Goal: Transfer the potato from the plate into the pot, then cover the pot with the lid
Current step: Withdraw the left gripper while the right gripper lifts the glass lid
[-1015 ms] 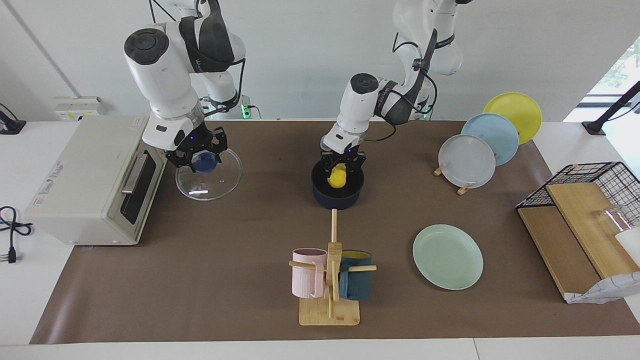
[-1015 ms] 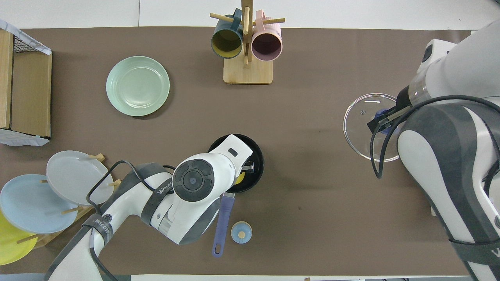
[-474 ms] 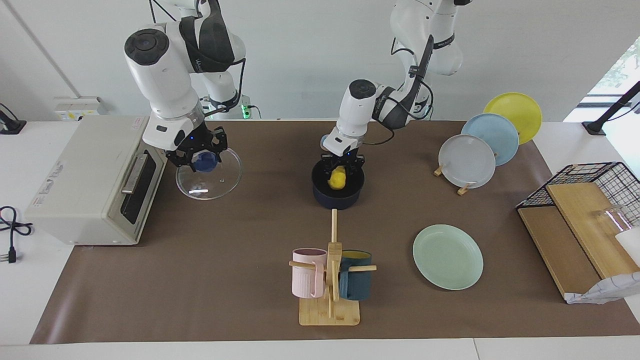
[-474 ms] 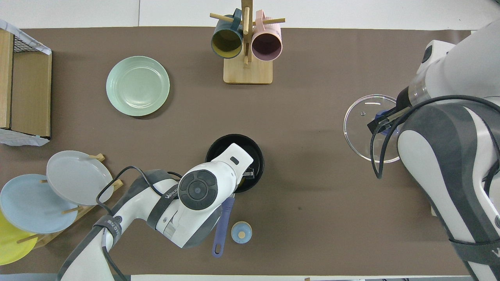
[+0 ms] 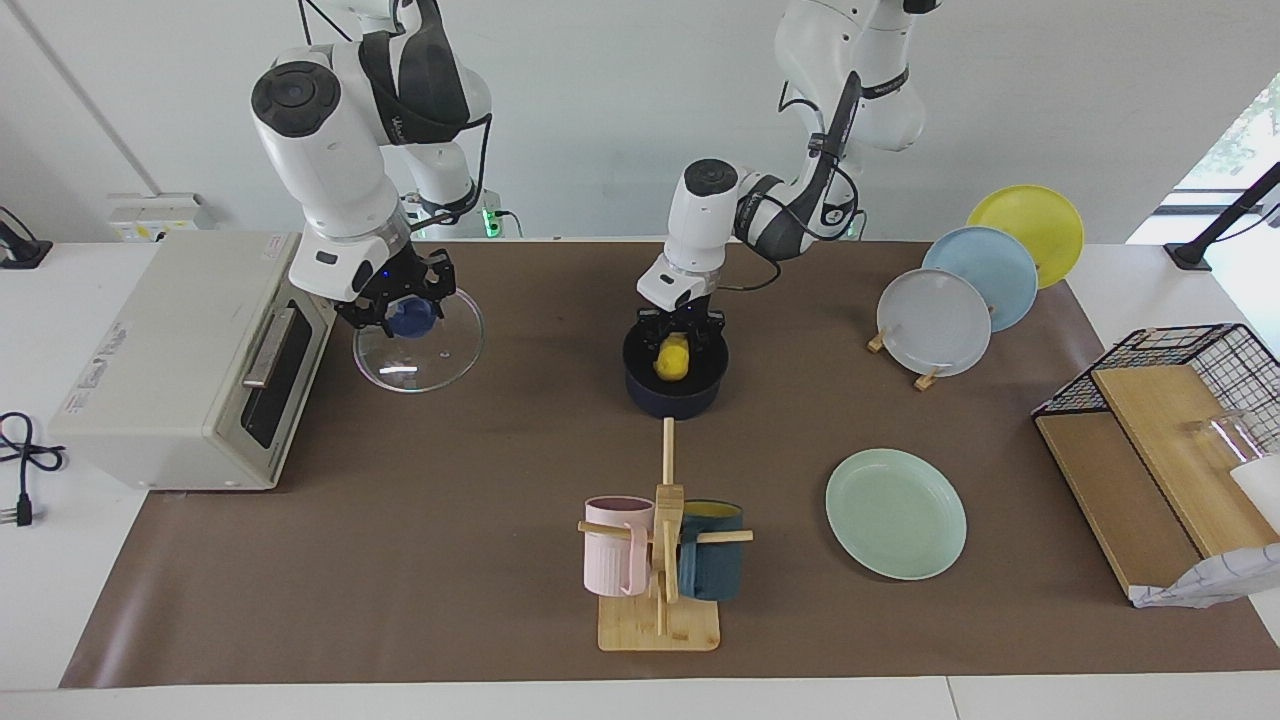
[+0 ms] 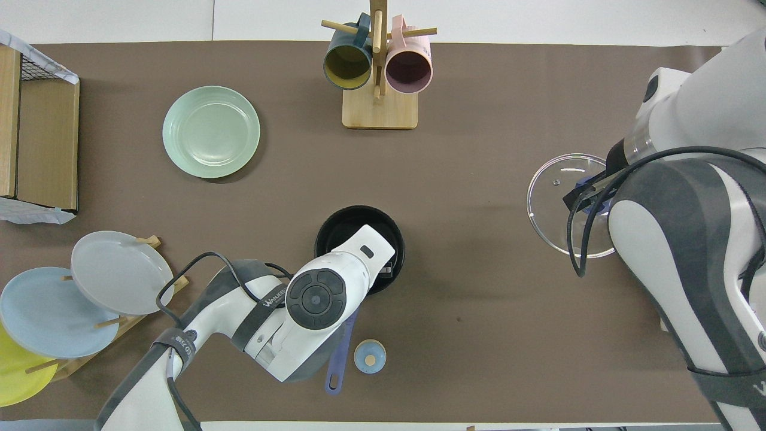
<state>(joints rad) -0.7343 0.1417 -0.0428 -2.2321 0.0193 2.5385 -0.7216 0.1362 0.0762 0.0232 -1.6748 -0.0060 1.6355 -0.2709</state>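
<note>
Right gripper (image 5: 397, 312), clamped on the blue knob of the glass lid (image 5: 418, 345), carries it beside the toaster oven (image 5: 190, 360). Left gripper (image 5: 678, 338), closed on the potato (image 5: 673, 357), holds it inside the pot (image 5: 676, 372) at mid-bench (image 5: 420, 520). The mint-green plate (image 5: 896, 513) lies bare, farther from the robots than the pot, toward the left arm's end.

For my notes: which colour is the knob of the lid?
Blue; the lid knob shows best in the facing view.
</note>
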